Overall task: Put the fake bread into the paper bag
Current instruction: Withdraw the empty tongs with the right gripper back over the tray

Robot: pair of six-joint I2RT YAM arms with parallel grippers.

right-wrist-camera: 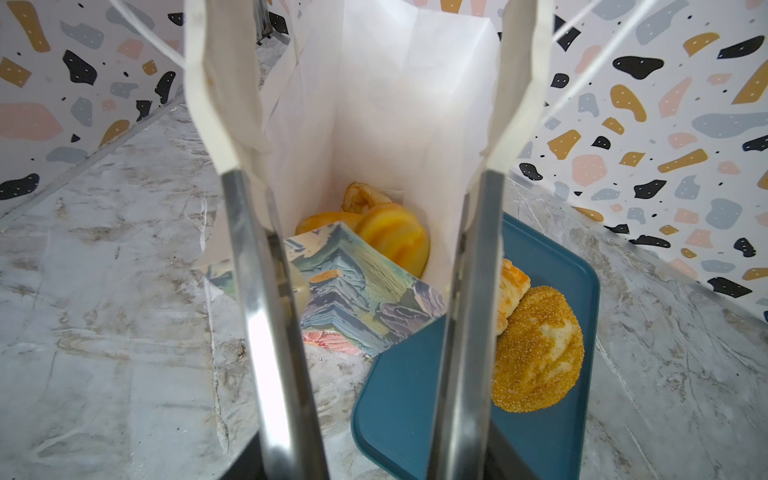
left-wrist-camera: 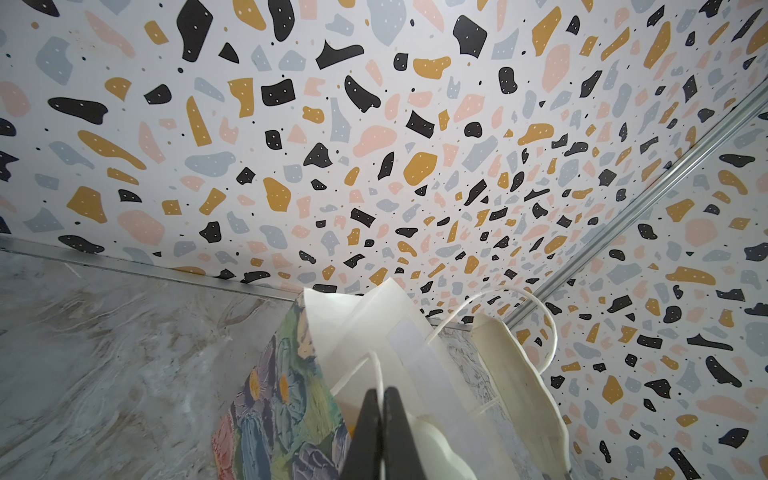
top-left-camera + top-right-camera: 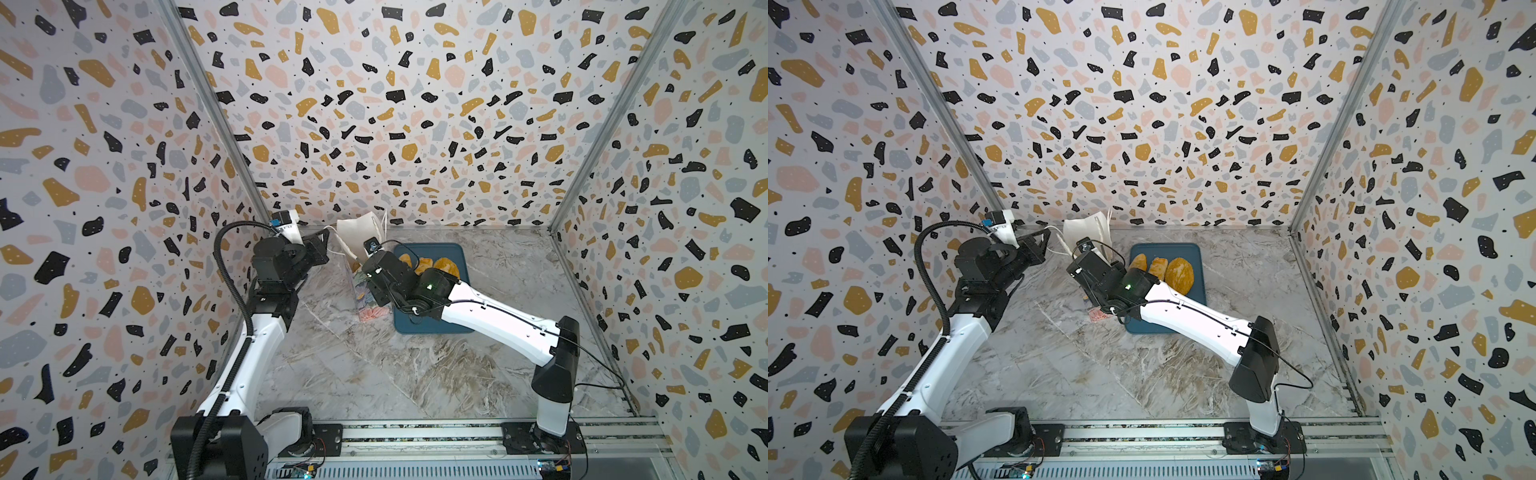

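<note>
Floral paper bag (image 1: pixel 374 104), thin cord (image 2: pixel 376 365) pinched by left gripper (image 2: pixel 380 399), right gripper (image 1: pixel 363 174) spread empty over its white mouth, ridged golden rolls (image 1: pixel 395 241) inside, seeded oval loaf (image 1: pixel 536 349) on blue tray (image 1: pixel 415 395).

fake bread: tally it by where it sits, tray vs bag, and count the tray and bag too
fake bread on the blue tray: 3
fake bread showing inside the paper bag: at least 3
paper bag: 1
blue tray: 1
total: 8 seen
</note>
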